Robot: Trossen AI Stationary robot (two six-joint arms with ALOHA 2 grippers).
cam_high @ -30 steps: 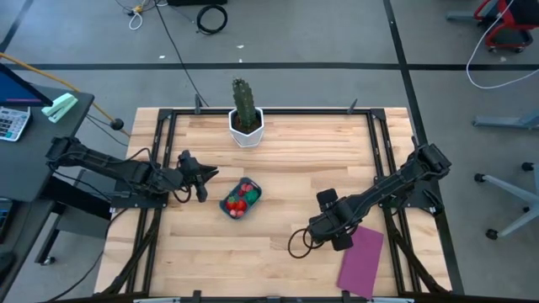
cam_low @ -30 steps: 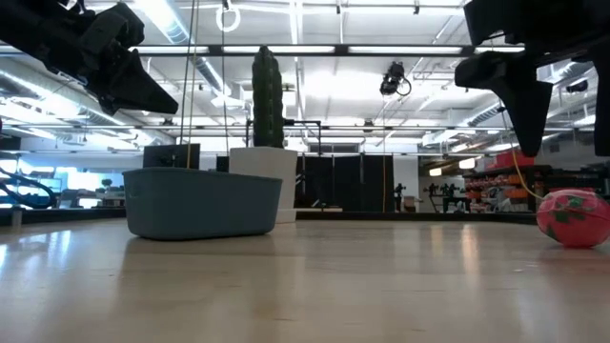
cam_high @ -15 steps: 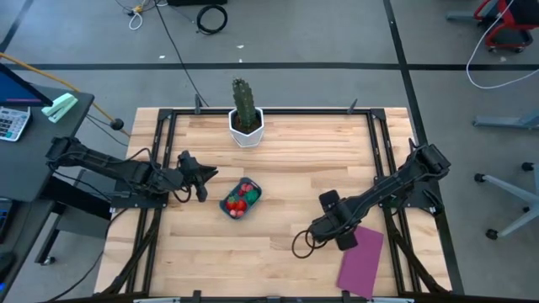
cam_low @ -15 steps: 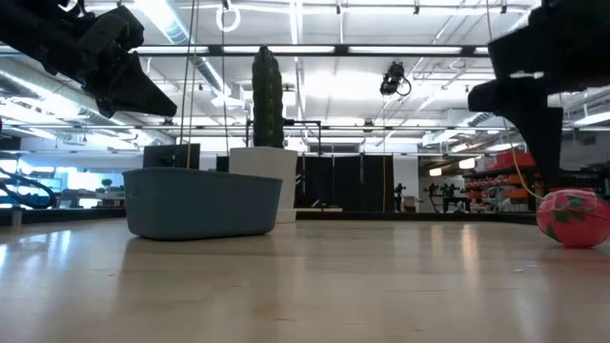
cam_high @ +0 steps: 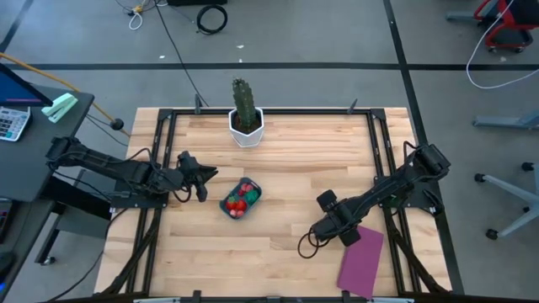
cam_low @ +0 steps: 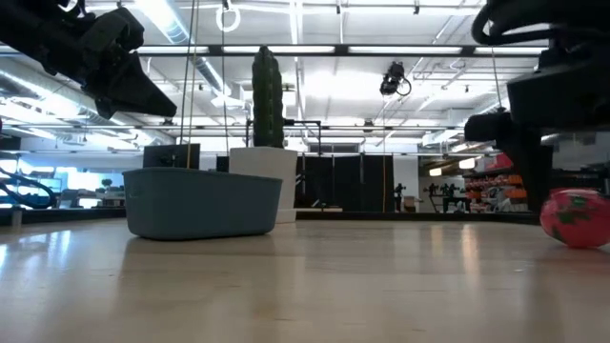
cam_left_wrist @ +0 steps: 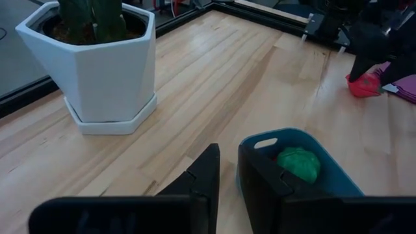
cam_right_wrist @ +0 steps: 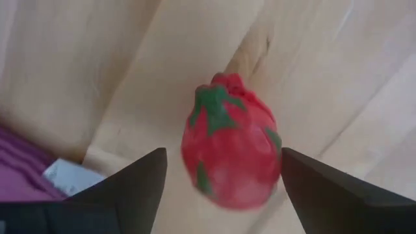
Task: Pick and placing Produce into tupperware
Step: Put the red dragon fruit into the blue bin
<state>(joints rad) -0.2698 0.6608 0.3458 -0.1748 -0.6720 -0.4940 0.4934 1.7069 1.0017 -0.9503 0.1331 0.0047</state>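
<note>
Right claw (cam_right_wrist: 221,185) astride upright red fruit (cam_right_wrist: 231,153)

green produce (cam_left_wrist: 298,163) in tupperware (cam_left_wrist: 328,179) | white pot (cam_left_wrist: 97,65) beyond

We see wide bare wood across the front and middle of the table (cam_high: 253,252) — easy passage there. The container (cam_high: 241,199) sits left of centre with the left gripper (cam_high: 200,183) just beside it, closing off that side. The cactus pot (cam_high: 246,126) blocks the far edge. At the right, the right gripper (cam_high: 318,239) straddles a red fruit (cam_right_wrist: 231,151), fingers spread, with the purple mat (cam_high: 362,259) close by — tight room there.
</note>
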